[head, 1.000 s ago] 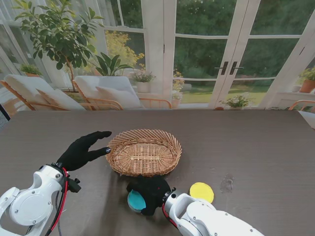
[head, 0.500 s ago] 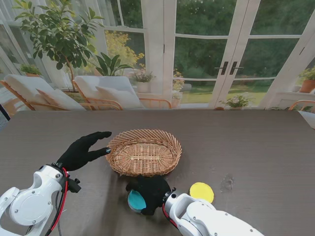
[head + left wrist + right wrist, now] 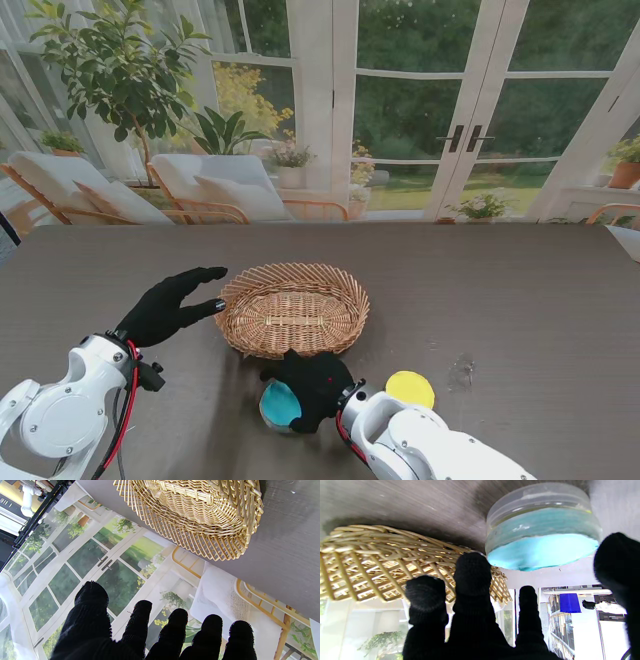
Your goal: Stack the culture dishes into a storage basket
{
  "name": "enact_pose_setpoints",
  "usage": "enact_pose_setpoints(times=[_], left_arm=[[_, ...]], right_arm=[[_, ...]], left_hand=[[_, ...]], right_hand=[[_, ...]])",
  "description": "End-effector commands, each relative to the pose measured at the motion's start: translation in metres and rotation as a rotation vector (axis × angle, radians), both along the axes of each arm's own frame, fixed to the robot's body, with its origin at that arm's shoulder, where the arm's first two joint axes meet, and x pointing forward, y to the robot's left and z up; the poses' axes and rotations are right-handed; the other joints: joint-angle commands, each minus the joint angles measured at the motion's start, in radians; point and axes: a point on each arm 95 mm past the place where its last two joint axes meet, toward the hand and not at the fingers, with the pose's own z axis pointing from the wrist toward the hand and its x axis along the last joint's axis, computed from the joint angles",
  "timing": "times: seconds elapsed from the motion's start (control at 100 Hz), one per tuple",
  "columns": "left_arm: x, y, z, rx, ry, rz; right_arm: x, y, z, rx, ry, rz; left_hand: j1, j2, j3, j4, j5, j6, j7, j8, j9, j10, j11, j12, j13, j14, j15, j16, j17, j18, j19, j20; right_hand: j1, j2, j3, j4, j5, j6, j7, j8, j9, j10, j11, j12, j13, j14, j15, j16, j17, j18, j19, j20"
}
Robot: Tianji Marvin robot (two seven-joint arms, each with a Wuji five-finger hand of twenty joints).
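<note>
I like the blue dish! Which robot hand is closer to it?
Right. The right hand is right at the blue dish; the left hand waits beside the basket.

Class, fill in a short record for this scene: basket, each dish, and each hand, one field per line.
Basket: wicker, oval, no dishes visible inside
Blue dish: on the table, near side of the basket
Yellow dish: on the table, right of the blue dish
Left hand: open, beside the basket's left rim
Right hand: over the blue dish; grip unclear

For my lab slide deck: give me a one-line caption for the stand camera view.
Right hand at the blue culture dish near the wicker basket; left hand open beside it.
</note>
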Motion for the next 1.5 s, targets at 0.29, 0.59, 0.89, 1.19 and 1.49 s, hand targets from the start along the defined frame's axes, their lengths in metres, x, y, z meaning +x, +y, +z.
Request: enact_pose_setpoints(times=[0.29, 0.59, 0.89, 1.19, 1.49], left_arm=[[-0.001, -0.002, -0.002, 0.001, 0.015, -0.012], [-0.001, -0.002, -0.002, 0.002, 0.008, -0.012], [-0.001, -0.002, -0.002, 0.000, 0.003, -0.011], [-0.001, -0.002, -0.002, 0.001, 0.005, -0.013], [0.000, -0.003, -0.002, 0.000, 0.011, -0.013]], right_arm=[[-0.006, -0.011, 0.012, 0.033, 0.010, -0.029], [-0.009, -0.028, 0.034, 0.106, 0.015, -0.085], [-0.004, -0.059, 0.054, 0.119, 0.002, -0.183], [0.007, -0.103, 0.064, 0.082, -0.017, -0.325], [0.008, -0.136, 0.061, 0.026, 0.011, -0.402]], left_hand=[[0.032, 0.049, -0.018, 0.031, 0.016, -0.011, -0.002, -0.002, 0.013, -0.009, -0.003, 0.005, -0.011, 0.007, -0.006, -0.002, -0.003, 0.017, -0.022, 0.001], [0.033, 0.049, -0.017, 0.031, 0.017, -0.010, -0.002, -0.002, 0.013, -0.009, -0.002, 0.005, -0.011, 0.008, -0.006, -0.001, -0.004, 0.018, -0.022, 0.001], [0.033, 0.047, -0.018, 0.031, 0.018, -0.009, -0.002, -0.002, 0.012, -0.010, -0.003, 0.005, -0.011, 0.005, -0.006, -0.002, -0.004, 0.017, -0.022, 0.002], [0.032, 0.048, -0.018, 0.031, 0.017, -0.010, -0.002, -0.003, 0.014, -0.012, -0.002, 0.005, -0.014, 0.006, -0.007, -0.002, -0.007, 0.016, -0.024, 0.001], [0.033, 0.048, -0.017, 0.031, 0.018, -0.007, -0.002, -0.002, 0.014, -0.009, -0.002, 0.005, -0.014, 0.006, -0.007, -0.002, -0.008, 0.014, -0.023, 0.002]], right_hand=[[-0.042, 0.075, -0.034, 0.019, -0.024, 0.005, 0.016, -0.020, -0.052, -0.011, -0.010, -0.026, -0.046, 0.024, -0.011, -0.010, -0.062, -0.003, 0.008, -0.027], [-0.035, 0.149, -0.089, 0.032, 0.016, 0.008, 0.022, -0.015, -0.007, -0.030, -0.024, -0.034, -0.062, 0.063, -0.050, -0.017, -0.086, 0.023, -0.017, -0.026], [-0.028, 0.181, -0.127, 0.043, 0.062, 0.008, 0.013, 0.010, 0.007, -0.046, -0.080, -0.059, -0.192, 0.202, -0.433, -0.069, -0.232, 0.153, -0.296, -0.130], [-0.023, 0.271, -0.203, 0.058, 0.080, 0.037, -0.023, 0.013, -0.053, -0.042, -0.228, -0.142, -0.480, 0.343, -0.981, -0.279, -0.514, 0.217, -0.738, -0.363], [0.001, 0.330, -0.279, 0.080, 0.065, 0.043, -0.049, 0.003, -0.053, -0.045, -0.286, -0.164, -0.517, 0.349, -1.027, -0.321, -0.536, 0.204, -0.827, -0.424]])
